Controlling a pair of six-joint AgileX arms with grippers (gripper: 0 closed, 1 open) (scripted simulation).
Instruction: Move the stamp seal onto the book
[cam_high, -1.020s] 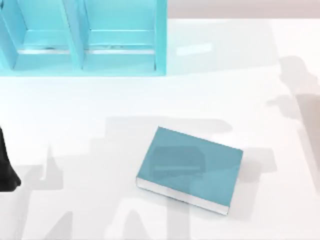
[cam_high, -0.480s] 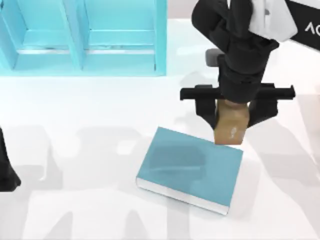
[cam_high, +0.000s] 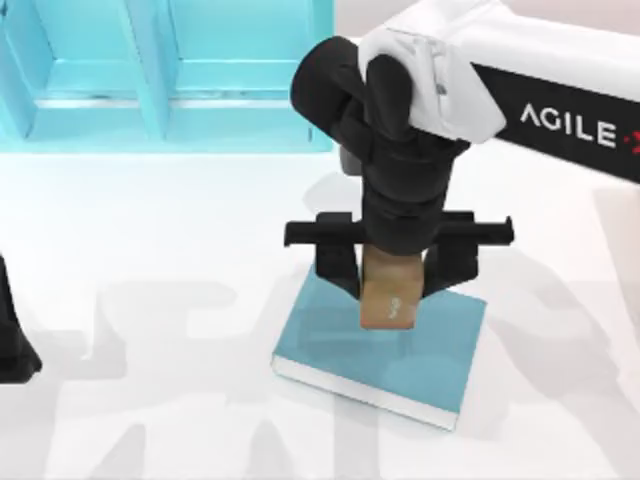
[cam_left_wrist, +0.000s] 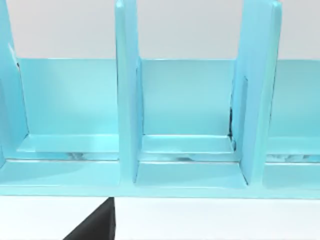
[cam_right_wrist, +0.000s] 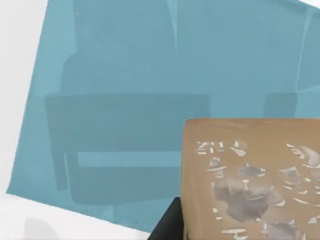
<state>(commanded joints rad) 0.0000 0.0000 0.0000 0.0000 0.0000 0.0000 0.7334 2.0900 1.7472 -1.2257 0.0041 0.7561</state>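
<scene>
The tan-brown stamp seal (cam_high: 388, 298) hangs upright over the far part of the teal-blue book (cam_high: 430, 350), held between the black fingers of my right gripper (cam_high: 392, 282), which is shut on it. Whether the seal touches the cover cannot be told. In the right wrist view the stamp seal (cam_right_wrist: 250, 180) with its pale mark fills the near corner, above the book cover (cam_right_wrist: 125, 90) and the gripper's shadow. My left gripper (cam_high: 12, 340) is parked at the table's left edge.
A bright turquoise shelf unit (cam_high: 160, 75) with open compartments stands at the back left; the shelf unit (cam_left_wrist: 160, 125) spans the left wrist view. White table (cam_high: 150, 250) surrounds the book on all sides.
My right arm came in from the back right with the stamp seal and has moved left and forward, bringing the seal from the book's far right corner to above its far middle.
</scene>
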